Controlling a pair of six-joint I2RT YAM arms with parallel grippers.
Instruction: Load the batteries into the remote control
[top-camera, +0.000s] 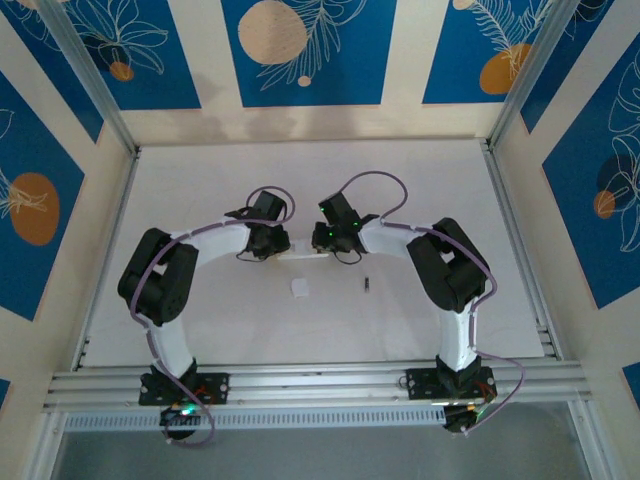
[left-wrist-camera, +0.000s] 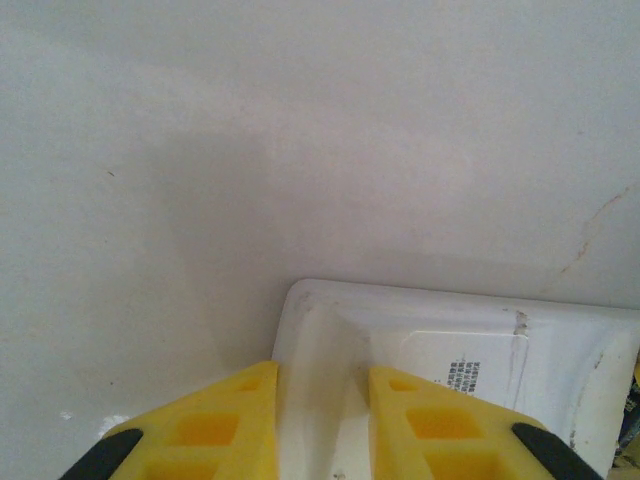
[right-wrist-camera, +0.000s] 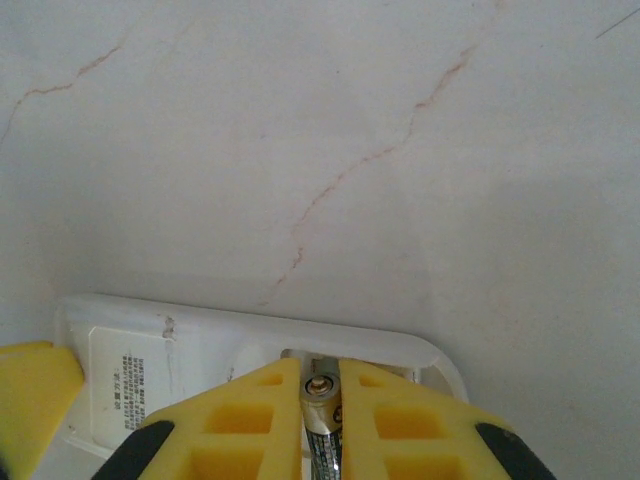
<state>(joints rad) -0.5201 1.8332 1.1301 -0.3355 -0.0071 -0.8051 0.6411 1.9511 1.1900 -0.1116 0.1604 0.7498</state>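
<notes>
The remote control (top-camera: 301, 257) lies back up in the middle of the table, between my two grippers. In the left wrist view its plain white back with a printed label (left-wrist-camera: 450, 345) runs off to the right. My left gripper (left-wrist-camera: 322, 385) is shut on its rounded end. My right gripper (right-wrist-camera: 320, 385) is part open around a dark-grey battery (right-wrist-camera: 322, 425). The battery's metal tip sits at the open compartment at the other end of the remote (right-wrist-camera: 200, 345). A second battery (top-camera: 367, 285) lies loose on the table, in front of the right gripper (top-camera: 322, 240).
A small white square cover piece (top-camera: 300, 288) lies on the table just in front of the remote. The left gripper's yellow finger (right-wrist-camera: 35, 400) shows at the left edge of the right wrist view. Aluminium rails border the white tabletop (top-camera: 420, 180).
</notes>
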